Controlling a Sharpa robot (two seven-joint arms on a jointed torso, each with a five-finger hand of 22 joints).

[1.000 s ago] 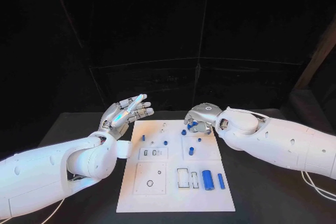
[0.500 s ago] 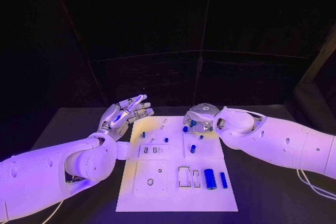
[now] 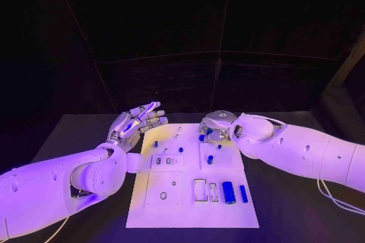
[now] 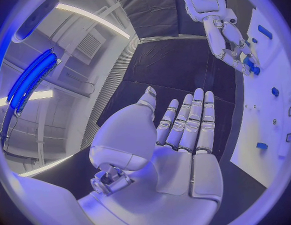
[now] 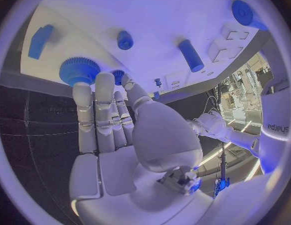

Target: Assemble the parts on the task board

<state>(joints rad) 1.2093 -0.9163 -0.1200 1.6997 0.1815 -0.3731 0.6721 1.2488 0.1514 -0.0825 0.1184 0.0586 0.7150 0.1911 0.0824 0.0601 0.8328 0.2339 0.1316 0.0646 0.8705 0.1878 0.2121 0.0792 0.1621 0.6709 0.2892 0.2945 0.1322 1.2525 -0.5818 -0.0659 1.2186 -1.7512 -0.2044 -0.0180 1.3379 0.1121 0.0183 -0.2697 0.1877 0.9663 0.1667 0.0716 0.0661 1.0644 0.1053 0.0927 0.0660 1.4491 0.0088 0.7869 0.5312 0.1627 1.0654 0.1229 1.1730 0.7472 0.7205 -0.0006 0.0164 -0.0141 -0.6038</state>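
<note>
Fingers straight and spread, the left hand (image 3: 135, 125) hovers empty, left of centre in the head view, just off the task board's (image 3: 190, 214) far left corner. Right of it, the right hand (image 3: 216, 128) hangs over the board's far edge, much the nearer to the blue gear (image 5: 79, 71) lying flat just beyond its fingertips (image 5: 103, 82). Whether they touch it, or pinch the small blue part beside it, I cannot tell; the hand hides that corner from above.
</note>
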